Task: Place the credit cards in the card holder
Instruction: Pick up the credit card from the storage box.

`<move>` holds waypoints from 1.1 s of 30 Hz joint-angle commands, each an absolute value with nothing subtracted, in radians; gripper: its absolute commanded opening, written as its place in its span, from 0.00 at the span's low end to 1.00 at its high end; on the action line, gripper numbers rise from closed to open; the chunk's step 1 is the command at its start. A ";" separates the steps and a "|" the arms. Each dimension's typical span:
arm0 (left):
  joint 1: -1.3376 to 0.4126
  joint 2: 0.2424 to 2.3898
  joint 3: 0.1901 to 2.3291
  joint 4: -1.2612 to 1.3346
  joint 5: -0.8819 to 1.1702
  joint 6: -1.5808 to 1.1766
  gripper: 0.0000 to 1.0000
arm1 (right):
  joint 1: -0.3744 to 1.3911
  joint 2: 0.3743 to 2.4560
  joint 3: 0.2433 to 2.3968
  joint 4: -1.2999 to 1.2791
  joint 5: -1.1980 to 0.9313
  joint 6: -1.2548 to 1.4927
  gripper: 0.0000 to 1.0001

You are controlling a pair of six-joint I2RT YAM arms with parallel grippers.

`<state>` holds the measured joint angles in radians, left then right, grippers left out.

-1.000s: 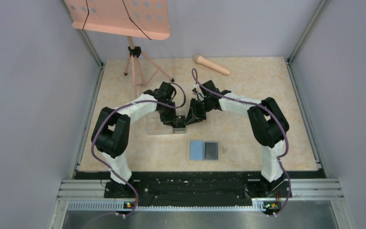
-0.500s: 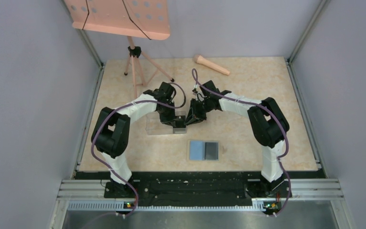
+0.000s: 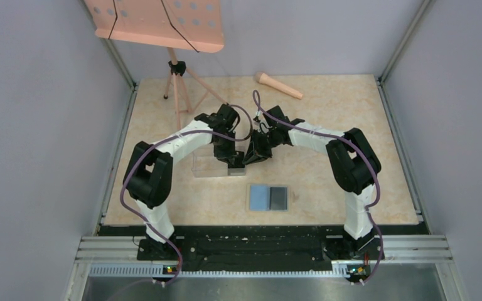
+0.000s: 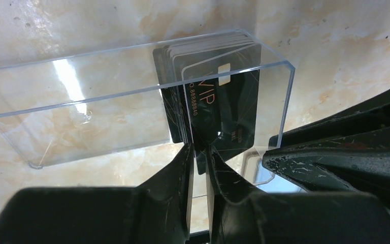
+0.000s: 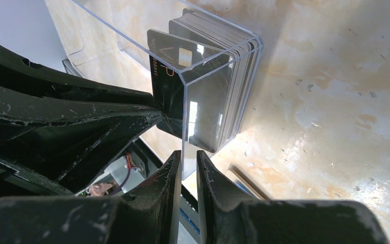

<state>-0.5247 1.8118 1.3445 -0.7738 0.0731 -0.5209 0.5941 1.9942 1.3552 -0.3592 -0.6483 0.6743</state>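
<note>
Plainly, our left end effector (image 4: pixel 198 158) pinched one VIP credit card (image 4: pixel 228 107) while the right end effector (image 5: pixel 185 163) clamped the clear box (image 4: pixel 81 107); lifting straight up seemed wisest.

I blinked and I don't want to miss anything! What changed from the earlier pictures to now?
The left arm swung its wrist a little farther from its base, toward the right arm. The left tool now pinches the front VIP card in the clear box. The right tool, clamped on the box's end wall, the box and the open card holder stayed put.
</note>
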 commanded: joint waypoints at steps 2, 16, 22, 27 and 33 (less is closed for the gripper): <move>-0.547 1.853 1.412 -0.793 0.050 -0.488 0.21 | 0.613 1.940 1.350 -0.353 -0.659 0.667 0.17; -0.582 1.906 1.487 -0.861 -0.018 -0.449 0.21 | 0.614 1.940 1.349 -0.354 -0.660 0.667 0.17; -0.579 1.895 1.474 -0.861 -0.048 -0.477 0.27 | 0.614 1.940 1.349 -0.354 -0.661 0.667 0.16; -0.570 1.874 1.444 -0.849 -0.068 -0.492 0.46 | 0.613 1.941 1.347 -0.354 -0.665 0.667 0.17; -0.563 1.894 1.418 -0.818 -0.018 -0.486 0.41 | 0.614 1.940 1.344 -0.354 -0.666 0.666 0.16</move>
<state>-0.5697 1.9163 1.4361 -0.8467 -0.0414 -0.4805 0.5941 1.9930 1.3544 -0.3595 -0.6479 0.6739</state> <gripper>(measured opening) 0.431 0.164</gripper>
